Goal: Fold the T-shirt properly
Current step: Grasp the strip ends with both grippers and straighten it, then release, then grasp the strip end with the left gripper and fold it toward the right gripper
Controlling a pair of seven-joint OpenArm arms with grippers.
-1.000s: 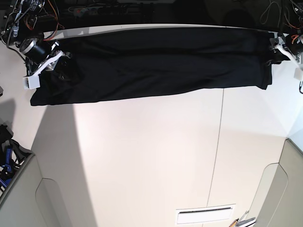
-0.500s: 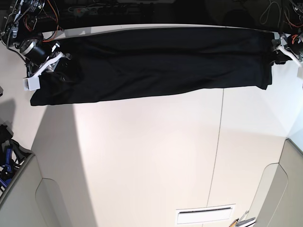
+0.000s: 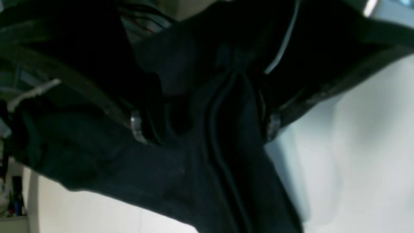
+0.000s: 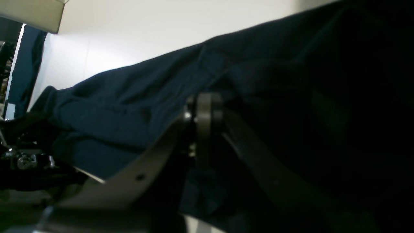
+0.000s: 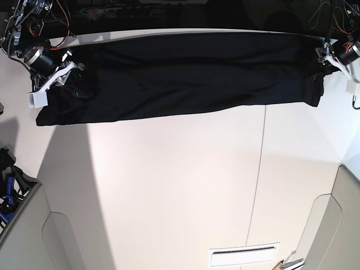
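The black T-shirt (image 5: pixel 185 76) lies as a long flat band across the far side of the white table (image 5: pixel 180 185). At the shirt's left end in the base view, my right gripper (image 5: pixel 68 68) is shut, with the cloth (image 4: pixel 129 110) bunching at its closed fingertips (image 4: pixel 203 106). My left gripper (image 5: pixel 327 61) is at the shirt's right end. In the left wrist view its fingers (image 3: pixel 137 124) stand wide apart, and a ridge of cloth (image 3: pixel 223 136) lies between them, unpinched.
Grey bins flank the near table corners, one on the left (image 5: pixel 22 225) and one on the right (image 5: pixel 337 225). Blue-handled tools (image 5: pixel 7 194) sit at the left edge. A white slotted plate (image 5: pixel 244 256) lies near the front. Cables hang along the dark back edge.
My left gripper has moved slightly in over the shirt; my right gripper has barely moved. The shirt's right corner has puckered a little, and the wrinkle by the left gripper has shifted with it.
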